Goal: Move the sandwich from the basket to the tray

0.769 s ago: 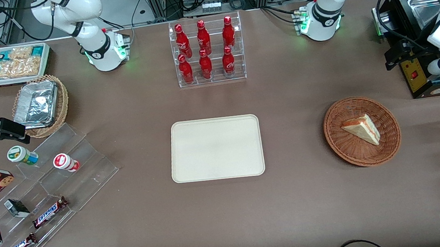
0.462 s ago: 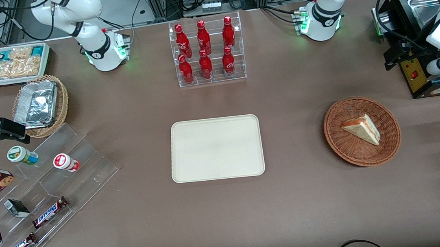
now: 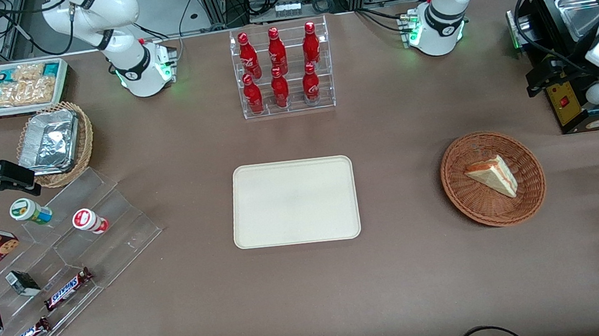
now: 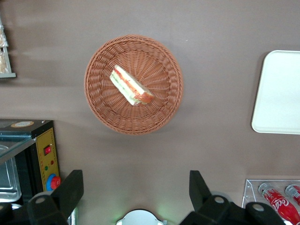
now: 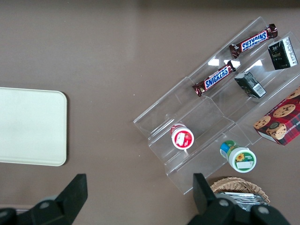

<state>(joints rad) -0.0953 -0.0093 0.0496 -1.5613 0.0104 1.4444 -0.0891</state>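
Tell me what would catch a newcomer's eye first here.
Probably the red bottles in their clear rack, farther from the front camera than the bare tray. Next, the sandwich lying in the basket toward the working arm's end, with the open gripper hovering high above the table beside it.

bottles [image 3: 278,70]: 6 | Snickers bars [image 3: 67,288]: 2 | yogurt cups [image 3: 31,212]: 2 | small dark boxes [image 3: 22,283]: 2, perhaps

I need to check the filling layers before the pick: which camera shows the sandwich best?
The left wrist view: the sandwich lies in the basket with its orange and green cut edge plain, and the open gripper is high above the table. The front view shows it smaller, mostly bread. The right wrist view misses it.
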